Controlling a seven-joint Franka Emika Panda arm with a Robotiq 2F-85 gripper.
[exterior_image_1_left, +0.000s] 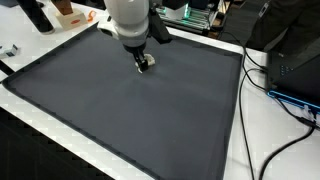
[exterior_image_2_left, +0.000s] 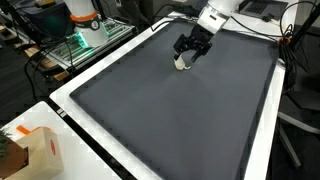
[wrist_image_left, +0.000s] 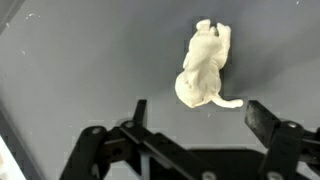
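Showing figurine (wrist_image_left: 205, 65) as animal: wrist view only.

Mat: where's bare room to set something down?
Nearly all of the grey mat is bare, from the white toy animal out to its near and side edges. Tight only at the toy, under the open gripper. Off the mat, cables crowd one side and a cardboard box a corner.
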